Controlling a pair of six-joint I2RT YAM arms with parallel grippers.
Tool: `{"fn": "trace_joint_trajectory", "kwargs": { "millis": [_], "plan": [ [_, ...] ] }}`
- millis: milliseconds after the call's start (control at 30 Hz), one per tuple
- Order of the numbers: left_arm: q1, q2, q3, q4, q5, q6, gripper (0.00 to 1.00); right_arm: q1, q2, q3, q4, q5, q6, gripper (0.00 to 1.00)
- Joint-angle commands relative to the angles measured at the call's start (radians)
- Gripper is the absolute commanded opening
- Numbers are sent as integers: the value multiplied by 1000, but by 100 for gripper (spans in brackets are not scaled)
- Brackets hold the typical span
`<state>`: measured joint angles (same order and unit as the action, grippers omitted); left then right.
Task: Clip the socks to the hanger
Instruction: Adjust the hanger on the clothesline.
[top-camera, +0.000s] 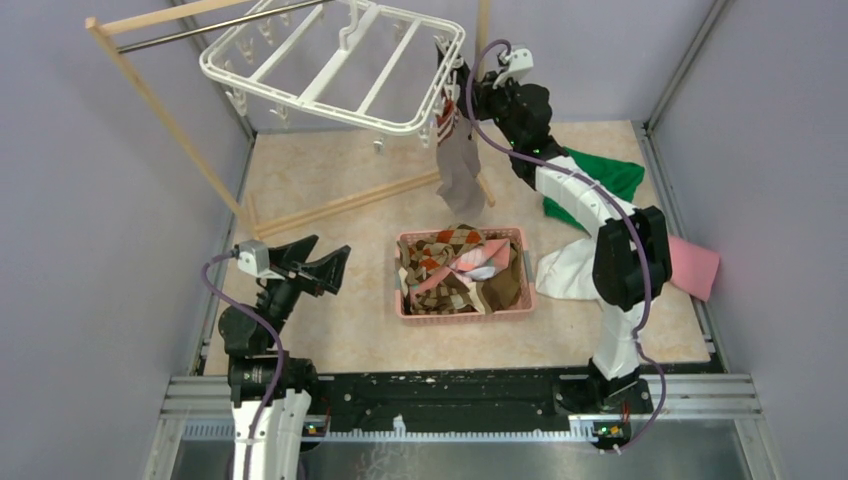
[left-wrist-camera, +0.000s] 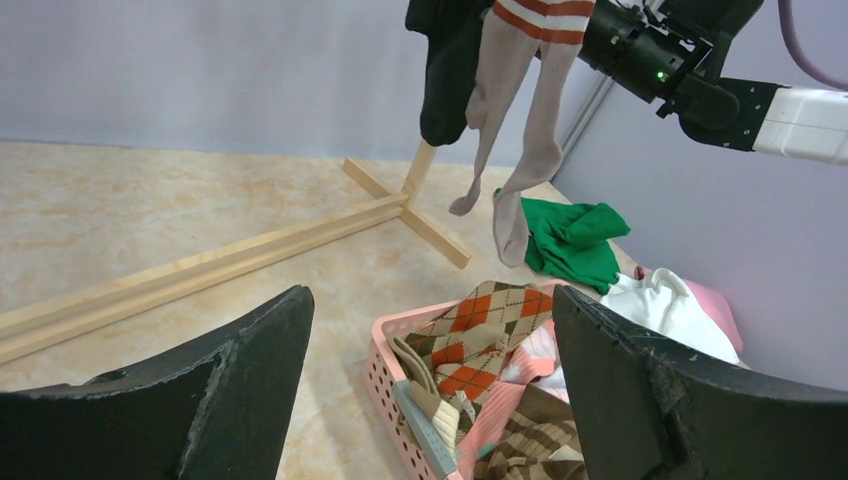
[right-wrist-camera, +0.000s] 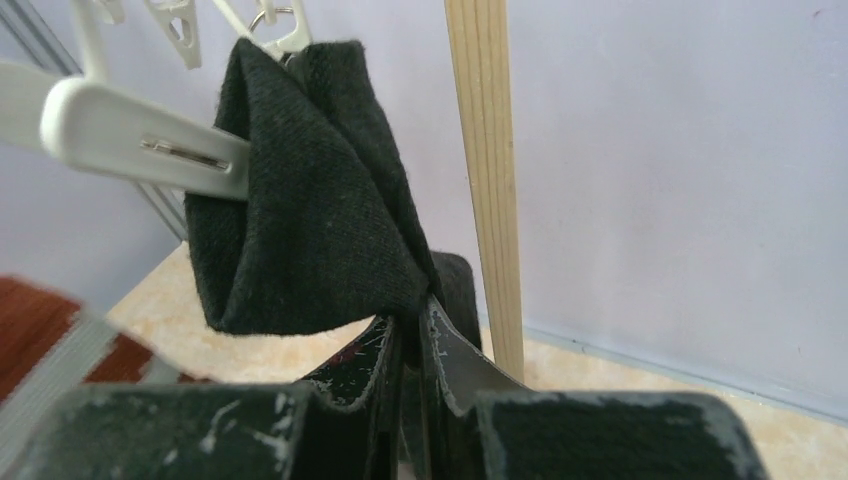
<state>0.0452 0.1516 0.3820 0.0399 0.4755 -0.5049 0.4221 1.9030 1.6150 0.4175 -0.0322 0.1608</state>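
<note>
The white hanger (top-camera: 330, 65) hangs from the rack at the back. At its right edge a black sock (right-wrist-camera: 310, 210) hangs folded from a white clip (right-wrist-camera: 150, 145), and my right gripper (right-wrist-camera: 412, 315) is shut on that sock's lower edge. Beside it hang grey-brown socks with striped cuffs (left-wrist-camera: 520, 120), which fall below the frame (top-camera: 460, 165). An argyle sock (left-wrist-camera: 490, 335) and several other socks lie in the pink basket (left-wrist-camera: 385, 375). My left gripper (left-wrist-camera: 430, 292) is wide open and holds nothing. It is raised high, left of the basket (top-camera: 410, 305), and faces it.
The wooden rack (top-camera: 150, 100) stands at the back left, its base bar (top-camera: 340, 205) lying across the floor. One rack post (right-wrist-camera: 490, 170) rises just behind the black sock. Green (top-camera: 600, 180), white (top-camera: 565, 270) and pink (top-camera: 695, 265) cloths lie under and beside the right arm.
</note>
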Motion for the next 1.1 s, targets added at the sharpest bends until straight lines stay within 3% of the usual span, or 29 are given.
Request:
{"fn": "trace_joint_trajectory", "kwargs": {
  "millis": [0, 267, 433, 533, 633, 700, 833, 933, 1067],
  "plan": [
    [-2, 14, -6, 69, 29, -26, 94, -12, 13, 87, 10, -55, 14, 9],
    [-3, 24, -23, 114, 46, -47, 93, -15, 10, 91, 19, -73, 10, 22],
    [-2, 67, -25, 177, 87, -63, 86, -20, 3, 84, 20, -84, 11, 27],
    [-2, 107, -24, 212, 115, -59, 80, -27, -6, 75, 18, -93, 14, 27],
    [-2, 176, -51, 316, 123, -44, 66, -35, -27, 51, 18, -116, 17, 28],
    [-3, 247, -66, 397, 101, -33, 57, -40, -44, 27, 19, -132, 19, 28],
    [-3, 442, -67, 576, 17, 6, 54, -49, -80, -21, 22, -170, 14, 29],
    [-9, 643, -20, 744, 46, -10, 51, -55, -94, -39, 13, -203, 15, 28],
    [-74, 886, 85, 846, 99, -28, 48, -56, -100, -48, 3, -238, 25, 27]
  ]
}}
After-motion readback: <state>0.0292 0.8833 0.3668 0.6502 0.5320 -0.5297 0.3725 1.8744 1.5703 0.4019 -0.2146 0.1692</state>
